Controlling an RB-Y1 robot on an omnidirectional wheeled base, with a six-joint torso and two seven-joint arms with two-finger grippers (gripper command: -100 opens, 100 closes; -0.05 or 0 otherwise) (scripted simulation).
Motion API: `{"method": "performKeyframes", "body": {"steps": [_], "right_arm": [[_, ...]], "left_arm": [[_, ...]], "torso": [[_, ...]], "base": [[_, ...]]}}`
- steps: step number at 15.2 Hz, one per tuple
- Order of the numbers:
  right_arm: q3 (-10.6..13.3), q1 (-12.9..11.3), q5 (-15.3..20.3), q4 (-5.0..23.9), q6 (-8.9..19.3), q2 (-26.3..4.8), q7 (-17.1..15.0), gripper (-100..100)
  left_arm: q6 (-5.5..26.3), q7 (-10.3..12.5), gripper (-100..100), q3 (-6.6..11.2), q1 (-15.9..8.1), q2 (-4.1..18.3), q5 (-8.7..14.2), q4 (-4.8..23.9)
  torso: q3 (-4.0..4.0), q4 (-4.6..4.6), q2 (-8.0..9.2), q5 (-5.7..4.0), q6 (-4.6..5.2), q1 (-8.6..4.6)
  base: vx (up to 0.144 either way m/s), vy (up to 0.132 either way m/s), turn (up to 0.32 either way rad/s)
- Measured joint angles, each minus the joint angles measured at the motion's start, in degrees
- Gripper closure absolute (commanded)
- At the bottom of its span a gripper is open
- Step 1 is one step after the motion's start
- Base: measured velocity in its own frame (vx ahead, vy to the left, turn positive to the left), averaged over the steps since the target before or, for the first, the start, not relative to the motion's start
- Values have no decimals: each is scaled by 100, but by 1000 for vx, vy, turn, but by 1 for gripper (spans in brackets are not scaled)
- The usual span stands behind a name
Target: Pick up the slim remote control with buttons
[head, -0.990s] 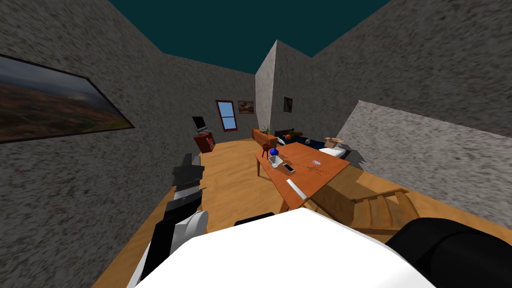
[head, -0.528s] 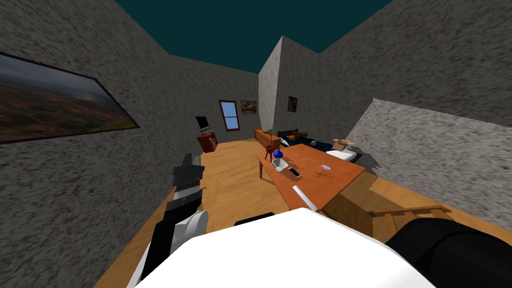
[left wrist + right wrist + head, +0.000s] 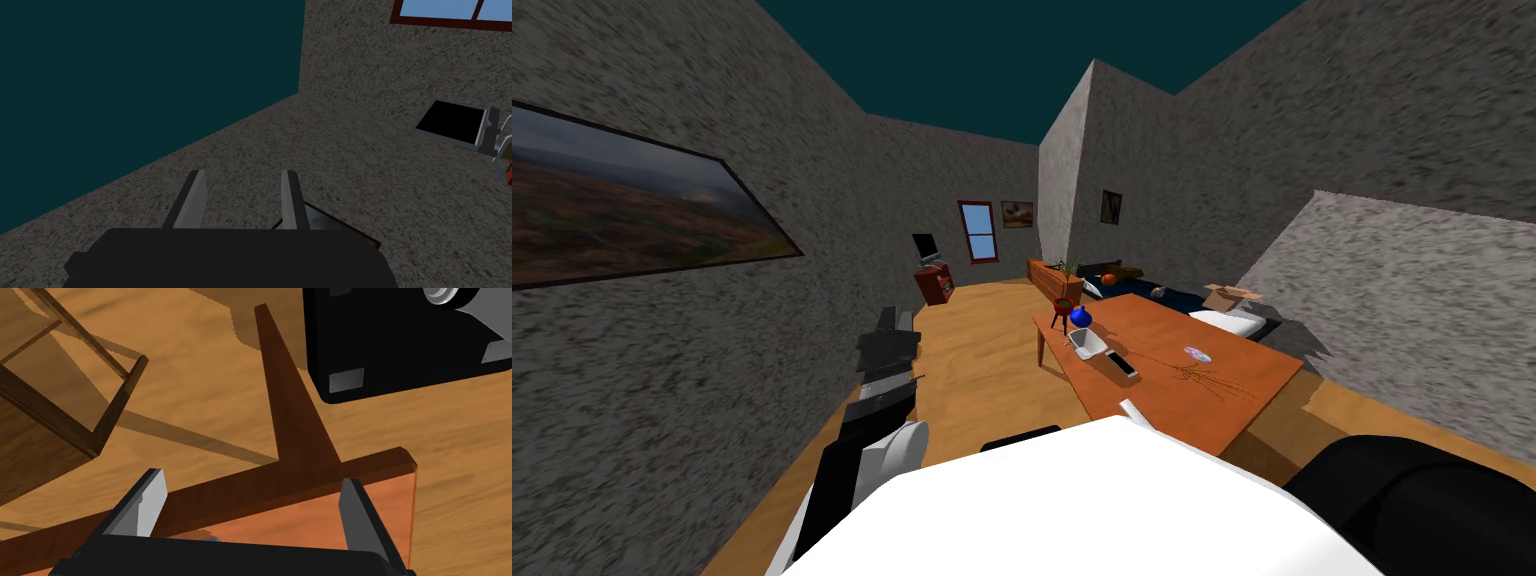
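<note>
Jaws apart on left gripper (image 3: pixel 245 172) and right gripper (image 3: pixel 250 480), right near table (image 3: pixel 320 523) corner.

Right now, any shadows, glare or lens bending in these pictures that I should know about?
Head view: the wide lens splays the walls and stretches the table. Right wrist view: hard-edged shadows cross the floor beside the table leg. Left wrist view: the left pincer is evenly lit, no glare.

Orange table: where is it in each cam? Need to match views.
Head: orange table right of centre, on the wood floor.
Left wrist: not in it.
Right wrist: its corner beside the open right pincer.
Shared landmark: monitor in head, same monitor in left wrist.
</note>
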Motion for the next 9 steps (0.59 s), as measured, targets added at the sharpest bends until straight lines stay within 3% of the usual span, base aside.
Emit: {"method": "performKeyframes", "body": {"steps": [2, 4, 7, 9], "right_arm": [[222, 0, -54, 255, -5, -79, 113, -100], [333, 55, -115, 308, 22, -206, 203, -100], [649, -3, -190, 622, -49, -270, 318, -100], [812, -87, -227, 682, -22, -291, 370, -100]], "left_arm": [[0, 0, 0, 0, 0, 0, 0, 0], [0, 0, 0, 0, 0, 0, 0, 0], [0, 0, 0, 0, 0, 0, 0, 0], [0, 0, 0, 0, 1, 0, 0, 0]], "torso": [[-6, -3, -11, 0, -1, -1], [-7, -3, -11, 1, 0, 4], [-11, -3, -21, -1, -3, -2], [-12, -4, -20, 1, -1, 8]], "base": [[217, -9, 91], [202, -3, 70], [241, -13, 121], [241, 11, 61]]}}
